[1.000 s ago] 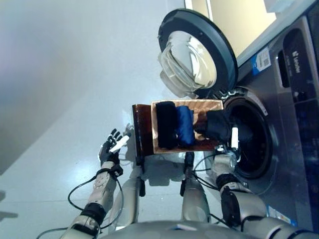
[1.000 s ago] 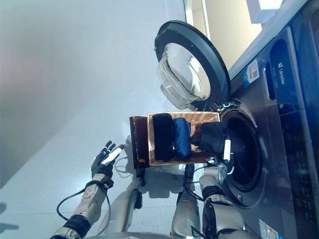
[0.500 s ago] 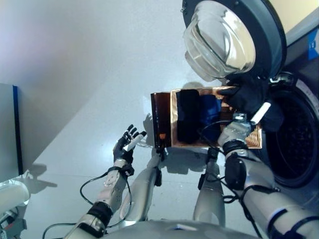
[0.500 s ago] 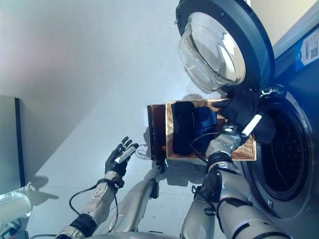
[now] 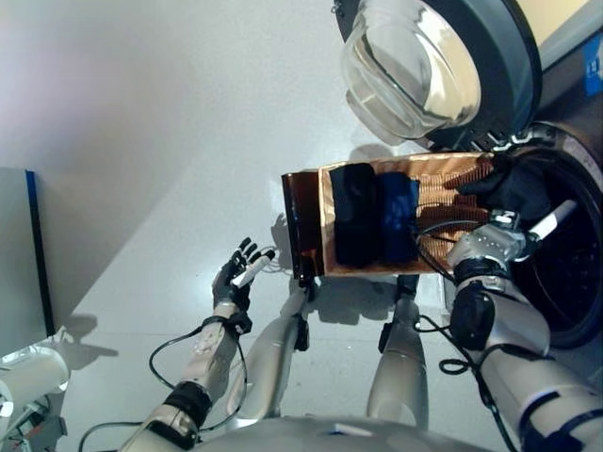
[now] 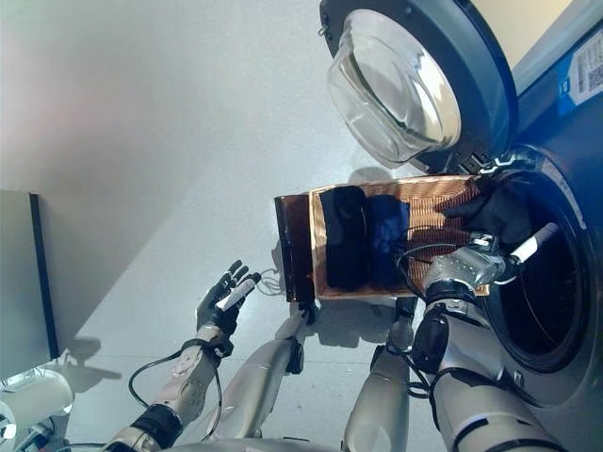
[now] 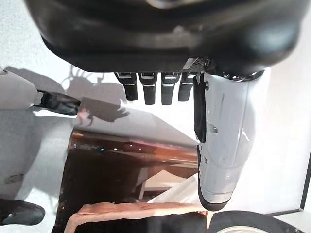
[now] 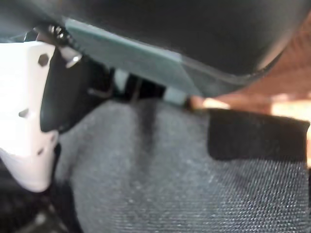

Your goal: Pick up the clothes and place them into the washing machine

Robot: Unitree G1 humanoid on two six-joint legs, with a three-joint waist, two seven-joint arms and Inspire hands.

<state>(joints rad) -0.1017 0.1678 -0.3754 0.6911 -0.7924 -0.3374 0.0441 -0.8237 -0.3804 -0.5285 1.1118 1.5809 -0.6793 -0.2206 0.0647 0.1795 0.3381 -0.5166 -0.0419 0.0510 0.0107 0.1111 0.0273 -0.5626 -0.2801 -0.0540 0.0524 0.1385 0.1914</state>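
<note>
A woven basket holds a rolled black garment and a blue garment side by side. My right hand is at the basket's right end, by the mouth of the washing machine drum, shut on a dark garment that bunches above it. The right wrist view shows that grey-black cloth pressed against the palm beside the white thumb cover. My left hand hangs open over the floor, left of the basket, its fingers straight and holding nothing.
The washer's round glass door stands swung open above the basket. A dark brown stand adjoins the basket's left end. A grey cabinet stands at the far left, with a white object below it.
My right hand has carried the dark garment rightward off the basket to the drum's mouth. The view itself shifted after the earliest frame. The left hand stays put.
</note>
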